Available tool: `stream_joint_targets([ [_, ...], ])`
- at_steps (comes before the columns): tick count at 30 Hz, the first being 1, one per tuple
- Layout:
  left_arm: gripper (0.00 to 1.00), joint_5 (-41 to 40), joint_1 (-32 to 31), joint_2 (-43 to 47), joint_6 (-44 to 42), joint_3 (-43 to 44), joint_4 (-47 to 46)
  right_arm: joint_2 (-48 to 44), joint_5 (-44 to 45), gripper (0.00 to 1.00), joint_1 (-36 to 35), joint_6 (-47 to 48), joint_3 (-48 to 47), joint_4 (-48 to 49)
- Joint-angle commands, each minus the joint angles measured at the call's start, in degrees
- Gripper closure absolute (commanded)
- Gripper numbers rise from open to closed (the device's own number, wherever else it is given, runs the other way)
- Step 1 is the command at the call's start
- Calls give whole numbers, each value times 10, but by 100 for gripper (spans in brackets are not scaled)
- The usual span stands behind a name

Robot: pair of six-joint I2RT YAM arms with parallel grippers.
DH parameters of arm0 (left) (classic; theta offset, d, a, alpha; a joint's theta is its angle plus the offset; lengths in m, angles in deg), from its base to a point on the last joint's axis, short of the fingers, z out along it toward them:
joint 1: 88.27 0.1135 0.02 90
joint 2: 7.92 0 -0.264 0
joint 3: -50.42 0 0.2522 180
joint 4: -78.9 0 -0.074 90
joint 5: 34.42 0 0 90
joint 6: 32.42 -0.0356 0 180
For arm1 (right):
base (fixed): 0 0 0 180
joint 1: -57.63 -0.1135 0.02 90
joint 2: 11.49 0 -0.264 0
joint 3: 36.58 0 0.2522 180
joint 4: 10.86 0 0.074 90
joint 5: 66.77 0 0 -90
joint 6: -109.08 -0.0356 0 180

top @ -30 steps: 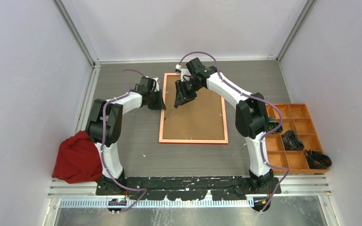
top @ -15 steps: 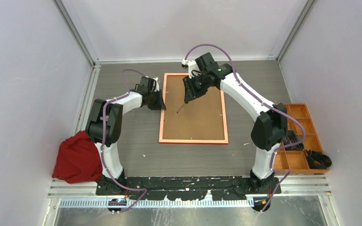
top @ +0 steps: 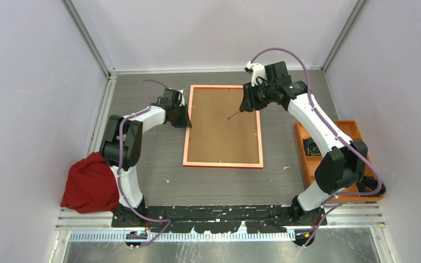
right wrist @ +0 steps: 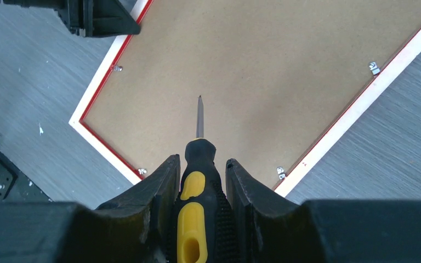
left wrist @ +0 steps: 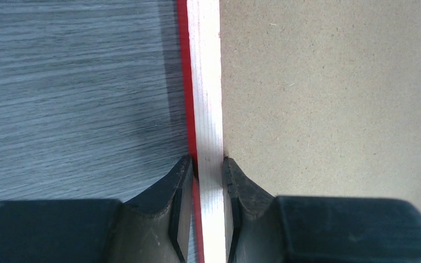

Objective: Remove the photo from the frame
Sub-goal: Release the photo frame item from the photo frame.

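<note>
Lying flat mid-picture in the top view, the frame (top: 223, 164) is back side up, with the brown backing board (top: 219, 134) filling it and pale rails all round with a red outer edge.

Left claw (left wrist: 207, 164) is clamped on the frame's left rail about halfway along its length, one finger outside on the bench (top: 159, 181) and one inside against the board.

Right claw (right wrist: 200, 161) is clamped on a screwdriver (right wrist: 197, 183) with a black and yellow handle. It hangs over the upper right of the board, shaft pointing down-left across it, tip above bare board.

Small metal tabs (right wrist: 374, 68) sit along the inner edge of the rails, four visible in the right wrist view.

Room:
- Wide grey bench below the frame
- A narrower strip on its left
- A gap on its right before the orange compartment tray (top: 302, 164) at lower right
- Right arm's elbow overhangs that tray
- Red cloth (top: 90, 183) bunched at lower left, well apart from the frame
- White walls close in on the left, top and right
</note>
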Motion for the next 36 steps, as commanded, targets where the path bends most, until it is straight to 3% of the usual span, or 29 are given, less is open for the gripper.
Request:
stream_joint_targets([
  [1,99,-4,4,13,-1,11,-6,-33,13,99,-7,-21,36,93],
  [6,99,15,4,10,6,5,-16,-60,-10,99,-16,-60,120,203],
  [20,99,57,4,3,36,-9,-43,-37,-11,99,-75,-124,150,280],
  [27,100,88,6,-16,0,25,-1,69,-23,99,-99,-124,-8,129],
  [36,99,125,10,-1,16,-24,-78,217,-98,99,-100,-122,-235,-45],
])
